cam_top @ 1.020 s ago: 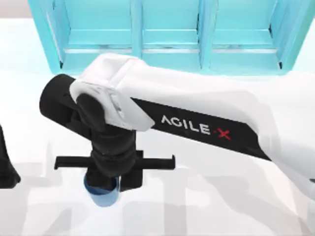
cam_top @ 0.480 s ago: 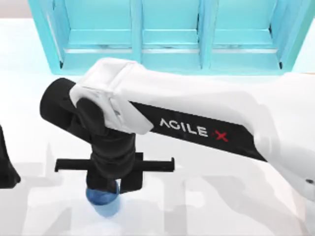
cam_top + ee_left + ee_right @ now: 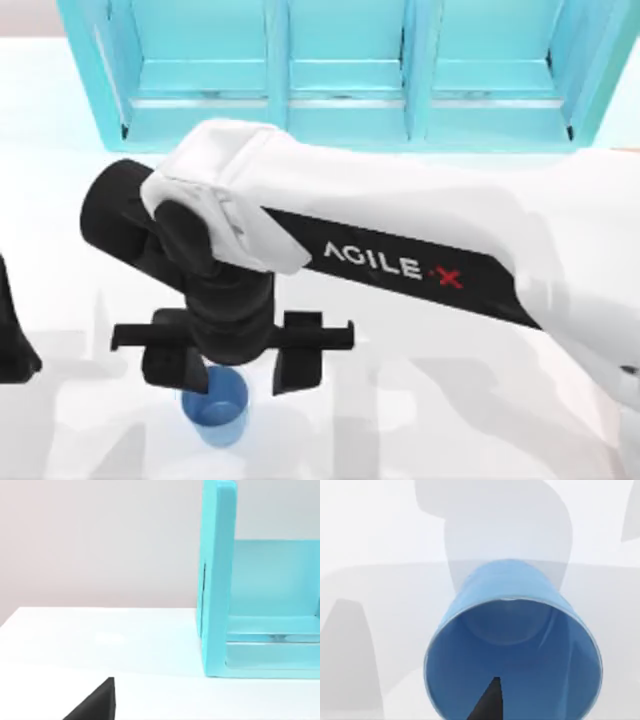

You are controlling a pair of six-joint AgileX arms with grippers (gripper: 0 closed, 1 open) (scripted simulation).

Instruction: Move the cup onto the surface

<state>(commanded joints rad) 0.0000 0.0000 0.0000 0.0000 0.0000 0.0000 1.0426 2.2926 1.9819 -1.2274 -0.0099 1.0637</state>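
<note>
Right pincer [image 3: 228, 362]: hanging over the near-left part of the tabletop, fingers spread wide apart, gripping nothing, one black finger [image 3: 166, 364] standing to the left of the cup and the other to its right.
Cup [image 3: 214, 405]: standing upright on the tabletop, open mouth facing up, sitting between and just below the parted fingers; touching either finger or not, impossible to tell from above.
Cup from the right wrist [image 3: 512, 647]: showing its blue inside and round rim, resting on white with grey shadows around it, a dark finger tip poking up in front of the rim.
Right arm [image 3: 400, 245]: reaching in from the right edge across the middle, white shell with a black band lettered AgileX.
Tabletop [image 3: 420, 420]: lying white and flat, carrying the cup and the arm's shadows.
Shelf unit [image 3: 340, 70]: standing teal along the far edge, three bays facing forward, well apart from the cup.
Left arm [image 3: 12, 335]: sitting parked at the left edge, pincer state impossible to tell.
</note>
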